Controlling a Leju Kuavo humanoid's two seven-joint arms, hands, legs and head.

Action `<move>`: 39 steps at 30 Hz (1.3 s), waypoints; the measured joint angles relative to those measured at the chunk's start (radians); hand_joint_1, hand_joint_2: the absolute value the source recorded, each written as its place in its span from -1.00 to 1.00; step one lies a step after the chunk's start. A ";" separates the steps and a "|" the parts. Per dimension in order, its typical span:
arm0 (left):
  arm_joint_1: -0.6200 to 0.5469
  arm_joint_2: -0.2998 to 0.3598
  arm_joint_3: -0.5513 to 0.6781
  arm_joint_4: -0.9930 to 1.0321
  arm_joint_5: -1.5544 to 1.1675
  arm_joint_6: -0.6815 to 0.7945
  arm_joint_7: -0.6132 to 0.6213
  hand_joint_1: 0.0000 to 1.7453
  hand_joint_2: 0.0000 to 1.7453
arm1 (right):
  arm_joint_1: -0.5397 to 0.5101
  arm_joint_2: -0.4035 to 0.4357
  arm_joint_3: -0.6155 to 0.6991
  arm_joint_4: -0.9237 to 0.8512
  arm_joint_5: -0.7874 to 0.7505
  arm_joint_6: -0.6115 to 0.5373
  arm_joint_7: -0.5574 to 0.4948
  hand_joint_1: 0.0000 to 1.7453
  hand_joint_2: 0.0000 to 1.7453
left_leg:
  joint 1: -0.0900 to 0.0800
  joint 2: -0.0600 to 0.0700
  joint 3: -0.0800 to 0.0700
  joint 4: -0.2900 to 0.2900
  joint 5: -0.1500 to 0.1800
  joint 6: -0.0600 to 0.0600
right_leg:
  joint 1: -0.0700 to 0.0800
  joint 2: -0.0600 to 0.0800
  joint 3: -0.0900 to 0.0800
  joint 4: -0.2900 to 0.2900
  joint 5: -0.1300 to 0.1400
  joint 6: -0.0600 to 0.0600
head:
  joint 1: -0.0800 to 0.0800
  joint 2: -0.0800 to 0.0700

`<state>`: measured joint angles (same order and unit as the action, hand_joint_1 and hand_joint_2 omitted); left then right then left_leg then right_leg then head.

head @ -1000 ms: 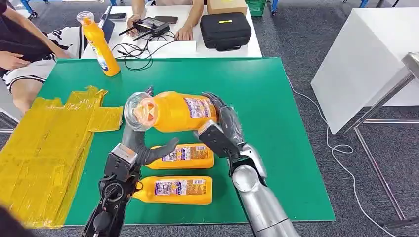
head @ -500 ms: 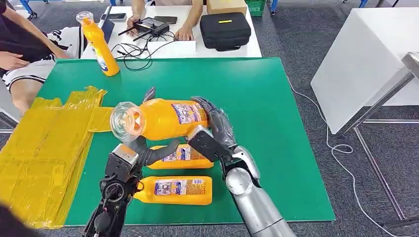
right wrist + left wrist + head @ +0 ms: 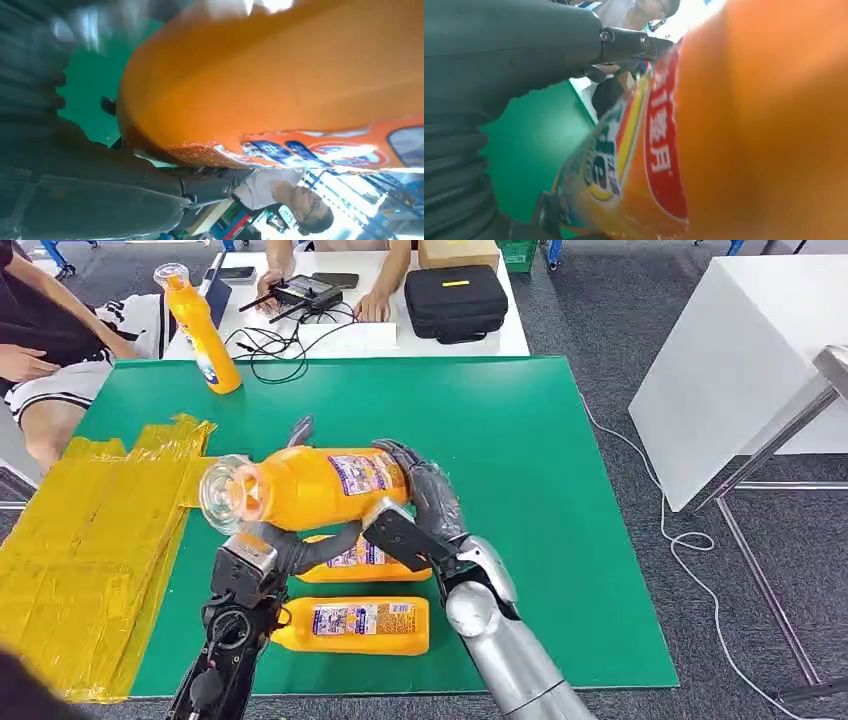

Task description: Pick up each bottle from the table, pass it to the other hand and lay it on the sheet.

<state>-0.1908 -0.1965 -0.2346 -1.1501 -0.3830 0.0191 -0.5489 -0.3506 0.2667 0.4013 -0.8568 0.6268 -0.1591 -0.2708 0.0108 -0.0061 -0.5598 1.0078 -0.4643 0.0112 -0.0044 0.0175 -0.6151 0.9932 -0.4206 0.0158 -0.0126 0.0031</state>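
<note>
- We are mid-handover: the bottle (image 3: 300,486) lies sideways above the green worktop (image 3: 520,440), our right hand (image 3: 415,510) gripping its base end.
- Our left hand (image 3: 290,540) cups its neck end, fingers (image 3: 335,540) partly curled; a firm grip we cannot tell.
- Next, we judge: left closes, right releases, then carry to the yellow sheet (image 3: 90,530).

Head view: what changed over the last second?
The held bottle, lying level in the right hand, has been carried left and slightly down, its clear cap now nearer the yellow sheet. The left hand stays under it, fingers cupped around its middle; whether it already grips is unclear. Unmoved: two bottles lying on the green mat and the standing bottle.
</note>
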 measured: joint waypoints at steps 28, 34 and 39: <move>-0.006 0.000 0.000 0.019 0.122 -0.029 -0.018 1.00 1.00 | -0.017 0.030 0.080 0.100 0.007 -0.013 -0.015 1.00 1.00 | 0.000 0.000 0.001 0.000 0.000 0.000 | 0.000 0.000 0.000 0.000 0.000 0.000 | 0.000 0.000; -0.005 -0.001 -0.003 0.032 0.136 -0.035 -0.024 1.00 1.00 | -0.007 0.026 0.083 0.101 0.005 -0.023 -0.015 1.00 1.00 | 0.000 0.000 0.000 0.000 0.000 0.000 | 0.000 0.000 0.000 0.000 0.000 0.000 | 0.000 0.000; -0.005 -0.001 -0.009 0.039 0.142 -0.038 -0.026 1.00 1.00 | -0.004 0.022 0.086 0.101 0.005 -0.023 -0.016 1.00 1.00 | 0.000 0.000 0.000 0.000 0.000 0.000 | 0.000 0.000 0.000 0.000 0.000 0.000 | 0.000 0.000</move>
<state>-0.1958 -0.1972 -0.2437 -1.1112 -0.2411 -0.0191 -0.5752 -0.3543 0.2884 0.4875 -0.7561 0.6317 -0.1820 -0.2865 0.0107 -0.0057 -0.5594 1.0078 -0.4642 0.0110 -0.0044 0.0176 -0.6152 0.9932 -0.4206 0.0158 -0.0126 0.0031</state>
